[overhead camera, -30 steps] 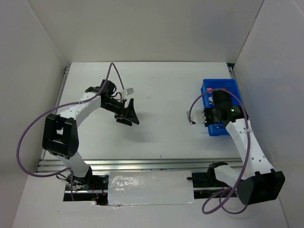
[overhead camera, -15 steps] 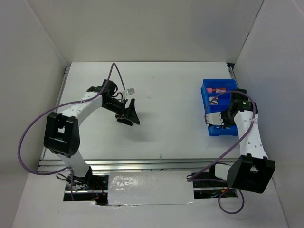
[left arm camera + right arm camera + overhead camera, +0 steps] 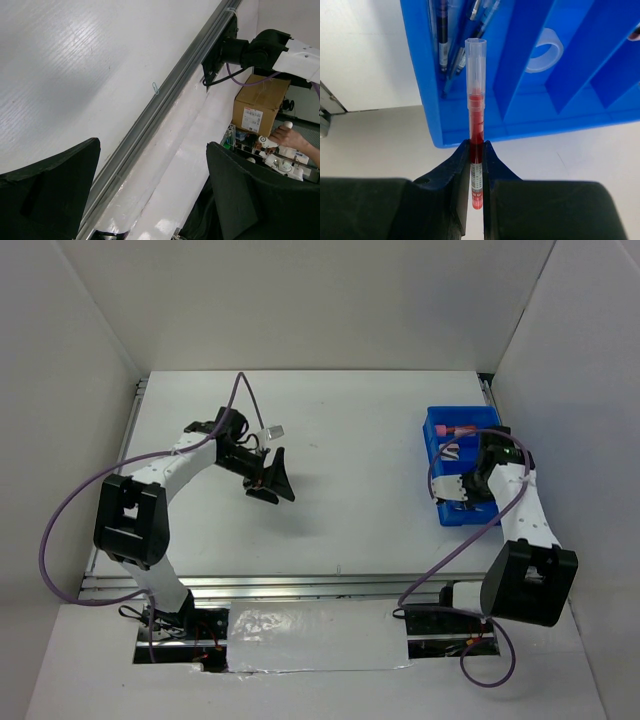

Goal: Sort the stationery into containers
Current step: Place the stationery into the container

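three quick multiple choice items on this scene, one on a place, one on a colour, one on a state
1. Where is the tape ring? A) in the blue bin, in the compartment beside the dark pens B) outside the bin C) on the right arm
2. What colour is the pen held by the right fingers? A) green B) black C) red
3. How do the left fingers stand? A) shut on a pen B) wide open, empty C) shut on tape
Answers: A, it lies within the bin's walls; C, its barrel is red; B, nothing sits between them.
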Tool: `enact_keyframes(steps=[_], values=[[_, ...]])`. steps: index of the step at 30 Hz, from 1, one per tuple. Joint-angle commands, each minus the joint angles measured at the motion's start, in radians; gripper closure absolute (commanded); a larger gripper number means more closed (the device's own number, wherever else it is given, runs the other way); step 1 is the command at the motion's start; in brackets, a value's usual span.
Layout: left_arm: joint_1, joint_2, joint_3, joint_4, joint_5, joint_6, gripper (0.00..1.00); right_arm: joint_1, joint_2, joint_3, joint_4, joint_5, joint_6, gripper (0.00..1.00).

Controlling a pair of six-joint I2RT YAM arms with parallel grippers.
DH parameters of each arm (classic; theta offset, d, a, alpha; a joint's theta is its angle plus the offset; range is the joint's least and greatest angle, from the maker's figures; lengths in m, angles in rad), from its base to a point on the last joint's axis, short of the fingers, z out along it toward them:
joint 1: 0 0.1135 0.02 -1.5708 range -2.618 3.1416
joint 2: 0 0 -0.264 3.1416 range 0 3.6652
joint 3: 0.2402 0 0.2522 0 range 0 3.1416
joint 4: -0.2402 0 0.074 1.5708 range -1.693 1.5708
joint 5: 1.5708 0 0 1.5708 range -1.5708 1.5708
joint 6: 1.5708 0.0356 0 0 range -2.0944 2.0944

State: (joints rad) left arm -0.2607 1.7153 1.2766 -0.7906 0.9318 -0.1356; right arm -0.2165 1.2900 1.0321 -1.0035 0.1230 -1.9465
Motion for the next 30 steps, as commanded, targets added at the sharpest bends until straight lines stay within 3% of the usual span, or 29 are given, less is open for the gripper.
enact_keyframes(steps=[1, 7, 16, 20, 21, 24, 26, 27, 28, 30], values=[[-0.005, 0.006, 0.041, 0.013, -0.001, -0.005, 0.01, 0.019, 0.031, 0.005, 0.023, 0.021, 0.049, 0.89], [-0.003, -0.008, 0.032, 0.024, -0.019, -0.012, 0.01, 0.031, 0.049, 0.005, 0.034, 0.02, 0.077, 0.78], [0.0, -0.045, 0.029, 0.037, -0.074, -0.021, 0.01, 0.04, 0.017, 0.008, 0.01, 0.021, 0.086, 0.51], [0.006, -0.126, 0.023, 0.068, -0.161, -0.015, 0.01, 0.039, -0.038, 0.064, -0.044, -0.023, 0.113, 0.51], [0.006, -0.147, 0.021, 0.079, -0.222, -0.007, 0.01, 0.042, -0.041, 0.144, -0.088, -0.055, 0.138, 0.51], [0.026, -0.267, -0.038, 0.172, -0.342, -0.018, 0.01, 0.083, -0.002, 0.386, -0.188, -0.233, 0.372, 0.5], [0.037, -0.356, -0.094, 0.264, -0.417, -0.042, 0.01, 0.104, 0.049, 0.574, -0.219, -0.395, 0.654, 0.43], [0.044, -0.379, -0.106, 0.283, -0.451, -0.039, 0.01, 0.103, 0.057, 0.62, -0.216, -0.451, 0.752, 0.42], [0.052, -0.396, -0.114, 0.29, -0.482, -0.016, 0.01, 0.095, 0.06, 0.653, -0.207, -0.504, 0.929, 0.34], [0.076, -0.45, -0.135, 0.303, -0.513, -0.021, 0.01, 0.071, -0.001, 0.619, -0.087, -0.628, 1.078, 0.27]])
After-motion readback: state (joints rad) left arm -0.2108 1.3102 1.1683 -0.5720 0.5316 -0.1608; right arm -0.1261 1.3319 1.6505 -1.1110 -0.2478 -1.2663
